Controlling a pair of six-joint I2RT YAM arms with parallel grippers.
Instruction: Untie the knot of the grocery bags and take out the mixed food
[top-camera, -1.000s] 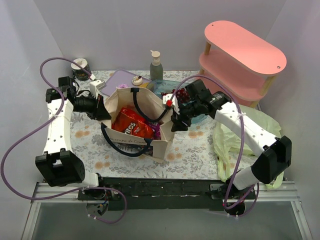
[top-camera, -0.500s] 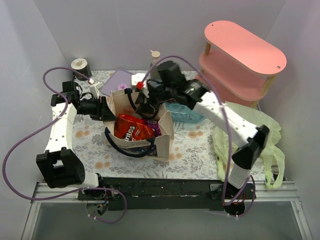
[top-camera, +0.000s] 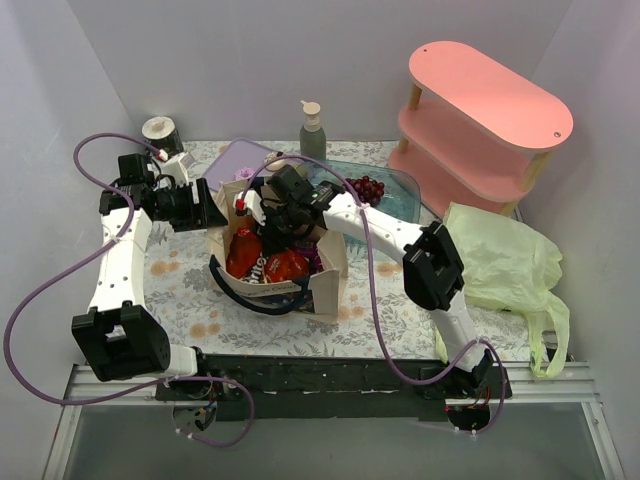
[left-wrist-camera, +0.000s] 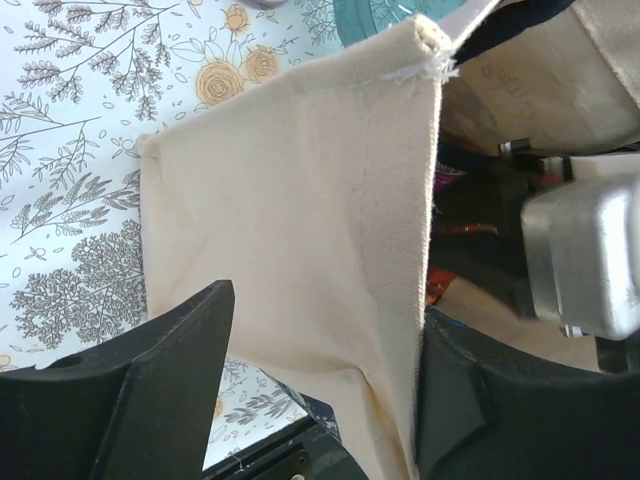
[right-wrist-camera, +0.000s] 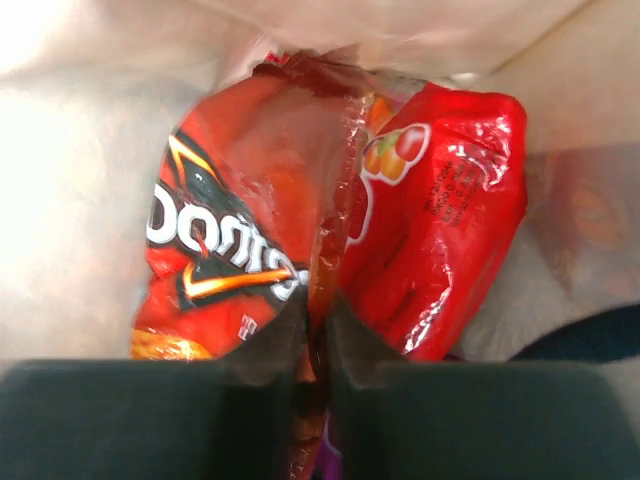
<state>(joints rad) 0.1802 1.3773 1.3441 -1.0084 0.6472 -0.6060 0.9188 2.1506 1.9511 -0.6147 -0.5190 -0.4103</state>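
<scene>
The beige canvas tote (top-camera: 326, 285) stands mid-table with its navy handles hanging down. My right gripper (top-camera: 264, 230) reaches down inside it. In the right wrist view that gripper (right-wrist-camera: 315, 335) is shut on the crimped edge of the dark-red Doritos bag (right-wrist-camera: 235, 230), and a red snack packet (right-wrist-camera: 440, 200) lies beside the bag. My left gripper (left-wrist-camera: 320, 390) stands open astride the tote's left wall (left-wrist-camera: 300, 200), with the cloth loose between its fingers. Dark red grapes (top-camera: 368, 188) lie in the blue tray. The pale-green plastic bag (top-camera: 500, 262) slumps at the right. Its knot is out of view.
A pump bottle (top-camera: 313, 130), a purple board (top-camera: 232, 160) and a dark cup (top-camera: 160, 131) line the back. The pink three-tier shelf (top-camera: 485, 110) fills the back right. The clear blue tray (top-camera: 392, 190) sits behind the tote.
My right arm swung left from the tray, dropped into the tote and shut on the Doritos bag. My left gripper opened off the tote's wall.
</scene>
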